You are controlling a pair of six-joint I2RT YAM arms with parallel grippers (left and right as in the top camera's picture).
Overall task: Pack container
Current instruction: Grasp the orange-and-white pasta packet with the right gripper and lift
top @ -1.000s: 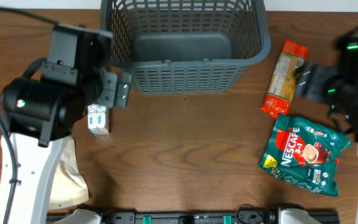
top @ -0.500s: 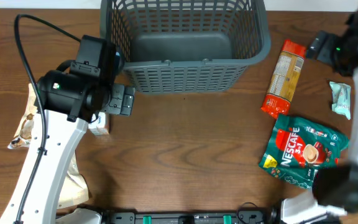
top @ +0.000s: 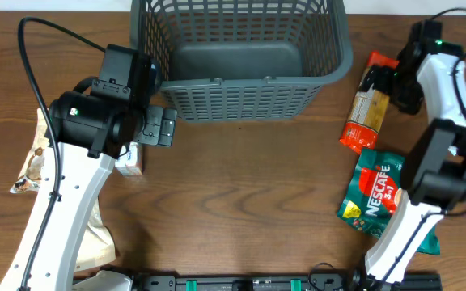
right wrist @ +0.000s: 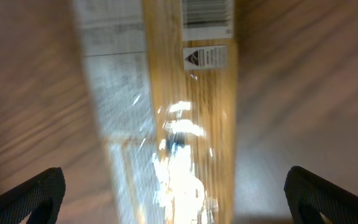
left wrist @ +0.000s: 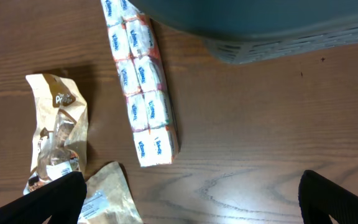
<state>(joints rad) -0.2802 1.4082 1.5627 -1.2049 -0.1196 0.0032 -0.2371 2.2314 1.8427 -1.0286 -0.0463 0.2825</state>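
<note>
Wood-grain table [top: 241, 202] seen from above, with two robot arms. Nearest the robot's base, a pale paper bag [top: 95, 234] lies at the left. A red-and-green Nescafé pouch [top: 376, 196] lies at the right, partly under the right arm. Further in, a strip of small tissue packs [left wrist: 145, 87] lies near a crumpled brown snack bag [top: 31, 158]. The left gripper [top: 160, 128] hangs above the strip, fingers spread wide and holding nothing, unmoved over the last half second.

The right arm is what has changed. A second ago it sat at the table's right edge. Now it has swung in, so the right gripper [top: 396, 83] hovers over the long orange-and-yellow packet [top: 366, 101]. In the blurred wrist view its jaws stand apart on either side, not closed on anything.

At the far edge stands the container [top: 241, 81], dark grey and latticed, its bottom bare. Packing looks barely begun. The packet, just right of the container, seems the likely first pick.
</note>
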